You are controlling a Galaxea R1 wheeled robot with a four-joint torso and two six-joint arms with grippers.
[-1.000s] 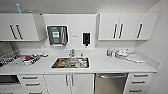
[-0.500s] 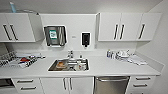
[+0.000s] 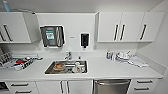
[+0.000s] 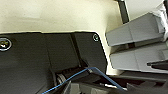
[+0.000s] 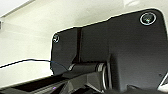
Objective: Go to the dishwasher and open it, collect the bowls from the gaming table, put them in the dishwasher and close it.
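Closer now: the whole kitchen wall sits larger and lower in the head view than a second ago, so the camera has rolled forward while the fittings themselves stay put. Dead ahead runs the white tabletop (image 3: 105, 70) with its sunken steel sink (image 3: 67, 67) holding what looks like used crockery. Below it, right of centre, the brushed-steel dishwasher with the horizontal bar handle (image 3: 112, 85) is shut, its lower part cut by the bottom of the head view. White drawers with dark bar pulls (image 3: 141, 85) flank it on the right, white cabinet doors (image 3: 63, 87) on the left.

Both wrist views give mostly the robot's own dark plate; whether either end effector is spread or closed, I cannot tell.

Risks from here, as I judge them: the dishwasher is off-centre, so a straight approach could line the arms up with the cabinet doors instead. The drawer pulls resemble the handle and could be grabbed by mistake. Stopping too near would leave the door no room to drop.

Writing: the dark wall-mounted towel dispenser (image 3: 52, 36) carries a green label, too blurred to read; the small black soap dispenser (image 3: 84, 39) shows nothing legible.
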